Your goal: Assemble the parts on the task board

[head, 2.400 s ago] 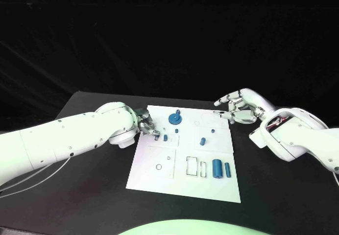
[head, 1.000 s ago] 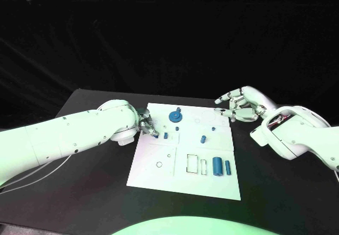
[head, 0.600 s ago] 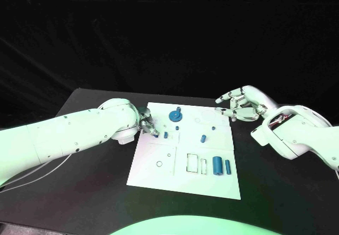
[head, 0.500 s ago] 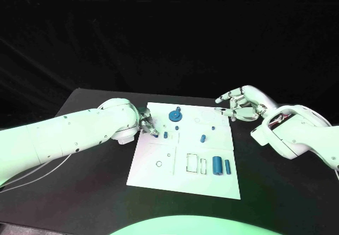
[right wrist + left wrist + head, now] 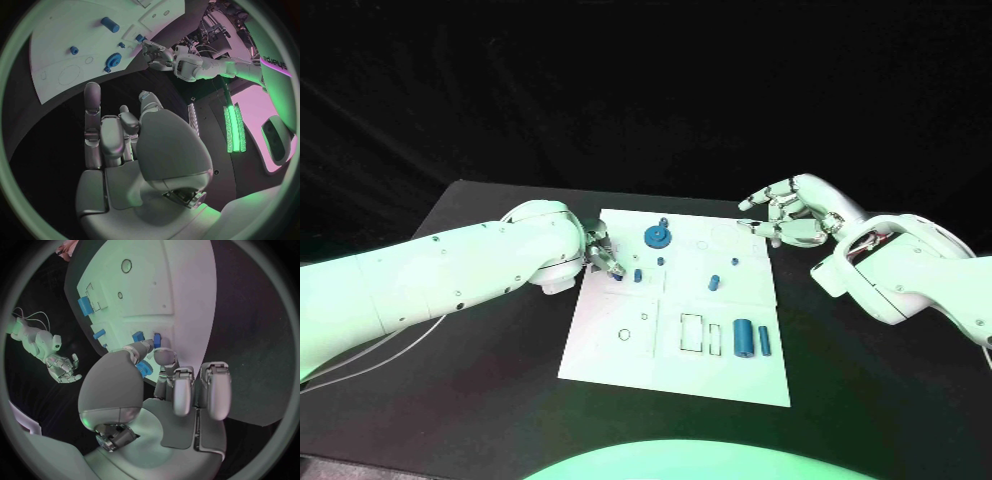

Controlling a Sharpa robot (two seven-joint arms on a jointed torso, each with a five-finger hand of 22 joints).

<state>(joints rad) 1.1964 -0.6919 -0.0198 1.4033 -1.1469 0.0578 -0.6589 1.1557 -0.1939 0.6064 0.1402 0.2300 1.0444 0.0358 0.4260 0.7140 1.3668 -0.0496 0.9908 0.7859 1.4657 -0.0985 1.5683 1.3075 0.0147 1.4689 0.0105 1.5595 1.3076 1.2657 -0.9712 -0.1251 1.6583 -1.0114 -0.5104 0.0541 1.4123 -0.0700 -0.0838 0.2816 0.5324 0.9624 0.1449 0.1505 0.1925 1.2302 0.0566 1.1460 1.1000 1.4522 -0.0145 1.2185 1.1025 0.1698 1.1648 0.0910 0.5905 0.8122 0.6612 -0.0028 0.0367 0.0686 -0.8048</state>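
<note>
there, "sharpa" lettering, legible

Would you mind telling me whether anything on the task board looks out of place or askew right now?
Nothing stands out. The task board lies flat on the table, its blue parts upright or flat within it. The left hand pinches a small blue part at the board's edge; the right hand hovers empty.

white task board [image 5: 678, 350], blue parts [image 5: 744, 339], black table [image 5: 473, 400], silver fingers [image 5: 178, 390]
</note>
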